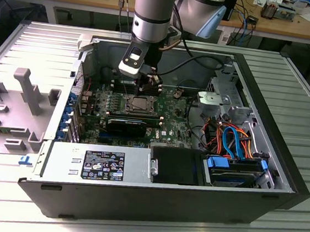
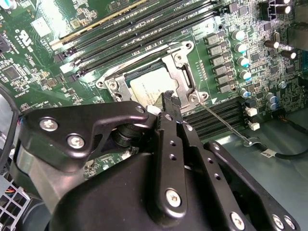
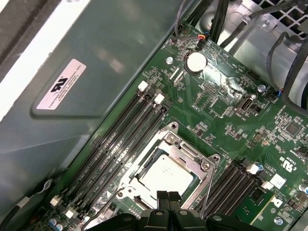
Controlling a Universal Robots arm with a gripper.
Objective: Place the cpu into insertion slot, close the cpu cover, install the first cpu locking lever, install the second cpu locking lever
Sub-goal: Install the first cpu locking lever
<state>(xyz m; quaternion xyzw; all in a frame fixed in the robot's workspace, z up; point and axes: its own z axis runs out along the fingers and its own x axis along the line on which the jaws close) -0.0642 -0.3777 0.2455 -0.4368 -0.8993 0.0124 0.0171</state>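
Note:
The cpu [image 2: 147, 86] lies flat in the insertion slot [image 2: 111, 84] on the green motherboard, its silver-grey top showing. The cpu cover [image 2: 185, 77] lies down around it as a silvery frame. My gripper [image 2: 168, 96] is shut with nothing held, its black fingertips right at the socket's near edge. In the first wrist view the same tips [image 3: 168, 196] sit just past the cpu [image 3: 166, 174] and cover [image 3: 187, 153]. A thin wire locking lever [image 2: 224, 122] sticks out free beside the socket. In the exterior view the gripper [image 1: 148, 86] hangs over the cpu [image 1: 139, 103].
Black memory slots [image 3: 120, 139] run along one side of the socket, close to the grey case wall [image 3: 96, 72]. A long black heatsink block [image 1: 127, 127], the power supply [image 1: 100, 165] and a drive bay with orange and blue cables [image 1: 233, 141] sit inside the case.

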